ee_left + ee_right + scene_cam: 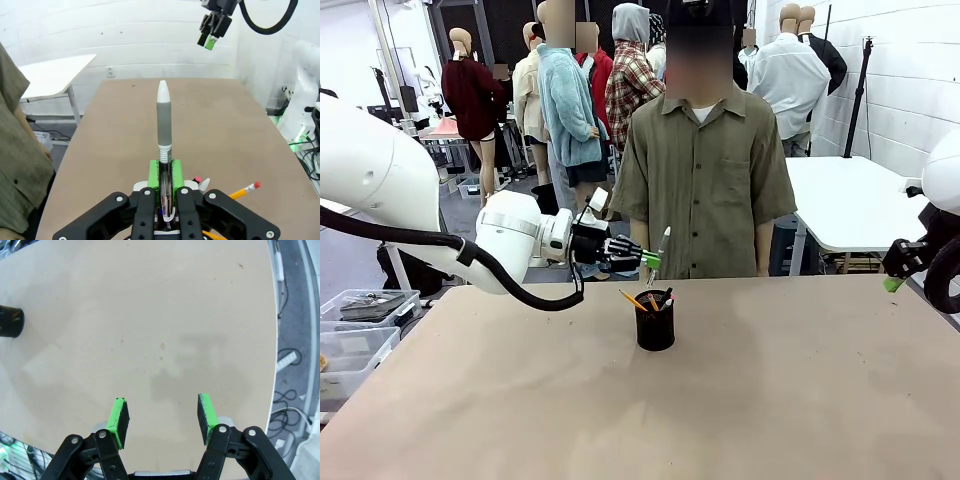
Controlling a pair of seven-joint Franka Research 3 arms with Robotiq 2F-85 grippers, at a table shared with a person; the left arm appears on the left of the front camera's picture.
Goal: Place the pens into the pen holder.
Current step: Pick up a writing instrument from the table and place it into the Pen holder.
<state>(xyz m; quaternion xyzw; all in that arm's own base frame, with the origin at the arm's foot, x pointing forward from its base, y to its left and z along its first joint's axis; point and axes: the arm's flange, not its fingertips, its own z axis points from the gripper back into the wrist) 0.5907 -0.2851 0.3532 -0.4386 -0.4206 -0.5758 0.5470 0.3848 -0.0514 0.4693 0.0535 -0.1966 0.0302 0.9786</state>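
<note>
We see the left gripper clamped on a silver-white pen, held just above the pen holder near the table's far edge, likely lined up for dropping in. An orange pencil already sits inside. The right gripper, fingers spread and empty, hangs over the table's right edge, out of the way.

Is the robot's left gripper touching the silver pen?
Touching. In the left wrist view the left gripper has its green pads pressed against both sides of the silver pen, which sticks out between them.
</note>
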